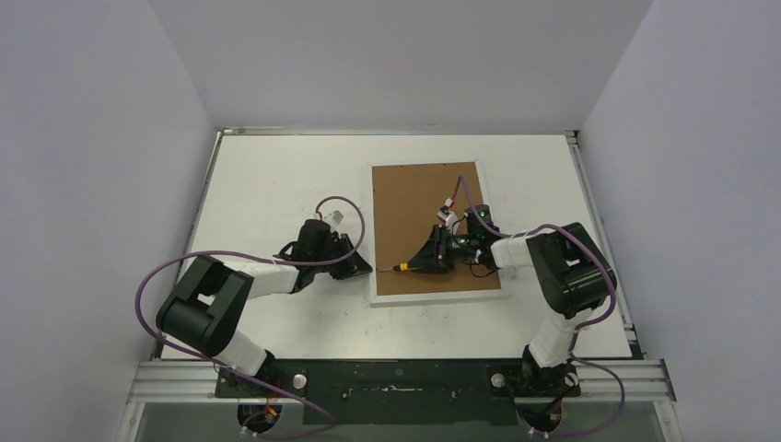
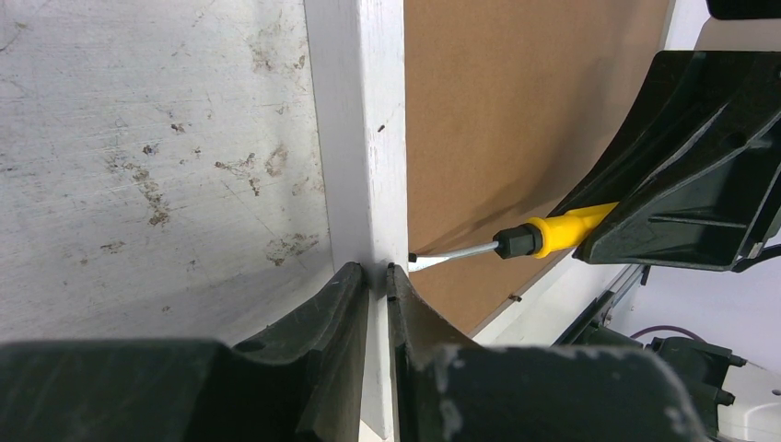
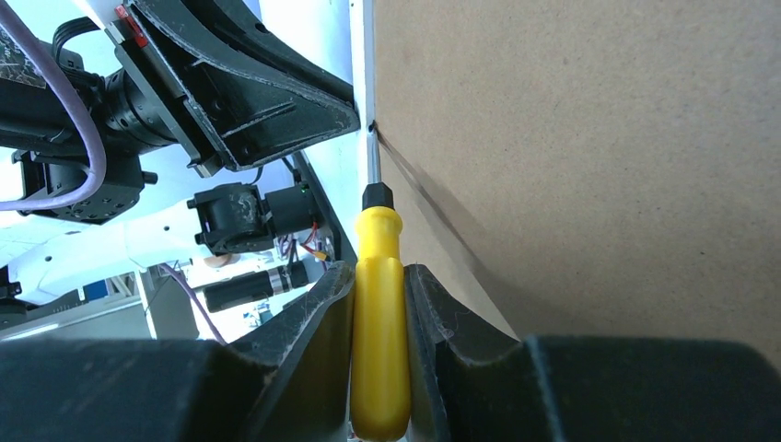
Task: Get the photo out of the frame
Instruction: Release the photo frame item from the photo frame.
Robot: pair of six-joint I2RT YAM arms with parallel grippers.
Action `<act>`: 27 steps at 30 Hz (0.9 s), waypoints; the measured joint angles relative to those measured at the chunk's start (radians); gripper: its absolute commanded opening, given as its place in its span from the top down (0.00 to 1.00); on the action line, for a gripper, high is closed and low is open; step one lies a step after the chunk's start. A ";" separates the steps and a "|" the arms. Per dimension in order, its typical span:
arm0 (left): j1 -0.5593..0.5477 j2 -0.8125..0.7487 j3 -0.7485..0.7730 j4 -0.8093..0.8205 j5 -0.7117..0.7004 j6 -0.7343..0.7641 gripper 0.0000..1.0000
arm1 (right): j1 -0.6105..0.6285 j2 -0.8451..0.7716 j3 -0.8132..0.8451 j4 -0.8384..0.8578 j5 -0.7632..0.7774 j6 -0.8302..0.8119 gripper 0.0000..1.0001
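Found the frame (image 2: 359,138) face down mid-worktop (image 1: 276,175), brown backing board (image 1: 428,212) uppermost. No sight of the photo; likely hidden under the board. Noted left fingers (image 2: 343,308) clenched on the frame's white left border, pinning it. Noted right fingers (image 3: 327,308) grasping a yellow screwdriver (image 3: 379,304), blade tip set at the board's left edge, by what looks like a small dark tab (image 3: 371,124). Expect a thin, light, floppy print: easily creased, scratched or smudged. Best to take by a bare corner or margin once the board lifts, never mid-sheet; to raise slowly and level.
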 measured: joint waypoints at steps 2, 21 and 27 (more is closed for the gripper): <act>-0.001 0.000 0.000 0.000 -0.001 0.000 0.88 | 0.000 0.002 0.000 0.000 -0.001 0.002 0.95; -0.021 0.003 0.000 0.013 -0.027 -0.013 0.89 | 0.034 0.016 0.190 -0.208 0.116 -0.063 0.95; -0.054 0.011 0.000 0.039 -0.059 -0.032 0.89 | 0.107 -0.025 0.313 -0.380 0.308 -0.161 0.95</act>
